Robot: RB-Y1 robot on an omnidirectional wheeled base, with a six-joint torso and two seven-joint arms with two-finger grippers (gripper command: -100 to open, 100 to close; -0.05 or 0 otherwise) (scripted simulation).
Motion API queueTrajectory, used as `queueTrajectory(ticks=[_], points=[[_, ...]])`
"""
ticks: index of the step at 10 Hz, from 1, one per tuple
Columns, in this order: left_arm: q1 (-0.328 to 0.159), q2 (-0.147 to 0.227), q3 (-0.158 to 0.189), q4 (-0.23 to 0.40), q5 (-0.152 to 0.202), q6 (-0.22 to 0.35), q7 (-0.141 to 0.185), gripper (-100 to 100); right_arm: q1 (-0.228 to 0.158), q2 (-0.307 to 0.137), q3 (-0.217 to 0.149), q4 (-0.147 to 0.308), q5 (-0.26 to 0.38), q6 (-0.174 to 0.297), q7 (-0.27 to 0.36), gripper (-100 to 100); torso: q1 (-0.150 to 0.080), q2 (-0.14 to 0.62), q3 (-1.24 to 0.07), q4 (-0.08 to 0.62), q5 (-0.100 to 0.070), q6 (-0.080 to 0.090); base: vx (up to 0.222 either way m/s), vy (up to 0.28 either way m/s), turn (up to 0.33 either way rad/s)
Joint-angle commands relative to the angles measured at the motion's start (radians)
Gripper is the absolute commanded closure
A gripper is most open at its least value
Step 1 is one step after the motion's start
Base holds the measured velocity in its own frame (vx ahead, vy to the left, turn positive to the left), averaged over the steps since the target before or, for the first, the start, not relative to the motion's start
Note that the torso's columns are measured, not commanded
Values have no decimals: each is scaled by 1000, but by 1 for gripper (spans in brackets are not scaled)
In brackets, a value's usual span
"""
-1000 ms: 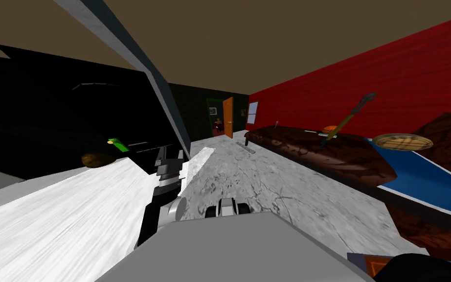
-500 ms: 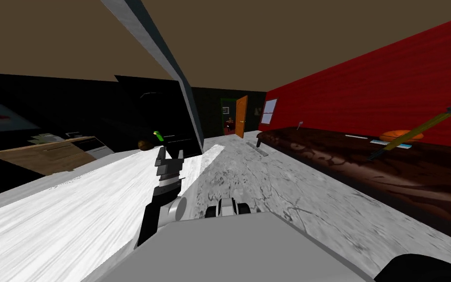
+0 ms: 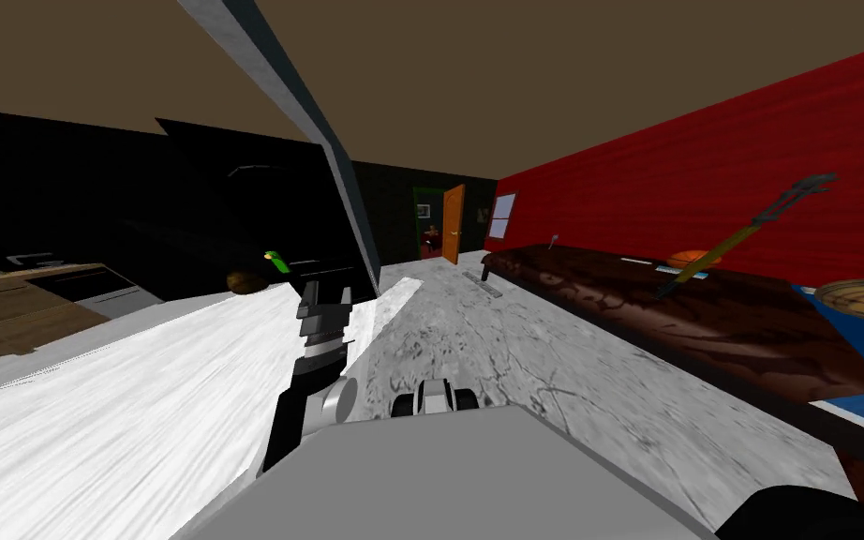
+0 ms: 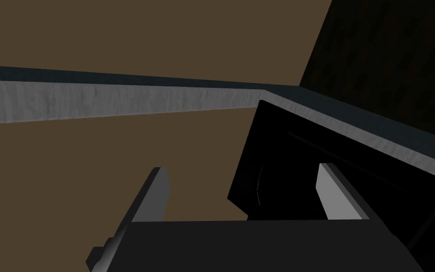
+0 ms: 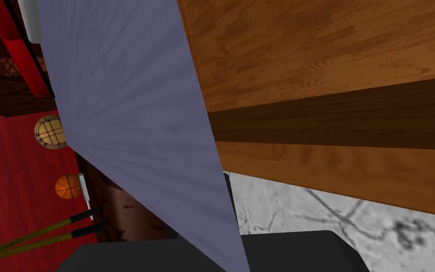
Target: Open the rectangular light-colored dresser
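the left gripper point(image 4: 243, 170) stands wide, its two thin grey blades apart with nothing between them. in the head view it rises before the brightly lit floor, a broad, flat, white surface with streaked grain that spreads to my left. beyond the blades runs a long, straight grey strip point(image 4: 94, 99) with a dark edge, and behind it a black box-like shape point(image 4: 278, 160) whose detail is lost. at the lit floor's far end lie a small green thing point(image 3: 276, 262) and a brown round one point(image 3: 245, 281), too small to name. a flat lilac-grey plane point(image 5: 131, 118) covers the right gripper point(image 5: 296, 250), so i cannot tell whether it is wide or closed. past the plane show a marbled grey floor point(image 5: 330, 222), a basketball point(image 5: 68, 186) and a round woven dish point(image 5: 50, 132), cut off by the plane's edge.
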Motion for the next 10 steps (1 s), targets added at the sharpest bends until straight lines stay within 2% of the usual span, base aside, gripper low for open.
queueTrajectory(ticks=[1,2,3,4,5,7,8,10], points=[[0,0,0,0,0,0,0,0,-2,9,6,-35,20,-19,19,100,3,4,1,1,4,-1,105,-51,-229],[0,0,0,0,0,0,0,0,-1,13,3,-69,41,-35,33,100,7,7,2,1,8,-3,97,-88,-352],[0,0,0,0,0,0,0,0,-1,13,3,-69,41,-35,33,100,8,5,0,0,9,-2,75,-53,-194],[0,0,0,0,0,0,0,0,-1,17,1,-103,63,-51,48,100,12,3,-2,-1,11,-3,85,-47,-399],[0,0,0,0,0,0,0,0,-1,17,1,-103,63,-51,48,100,13,0,-4,-2,12,-2,89,-27,-147],[0,0,0,0,0,0,0,0,0,26,-4,-166,106,-84,76,100,12,-3,-5,-2,11,-2,144,-39,-315],[0,0,0,0,0,0,0,0,0,26,-4,-172,106,-84,76,100,10,-4,-6,-3,11,-3,140,-39,-293],[0,0,0,0,0,0,0,0,1,34,-9,-240,150,-117,105,100,11,0,-4,-1,11,-3,156,-37,-413]])
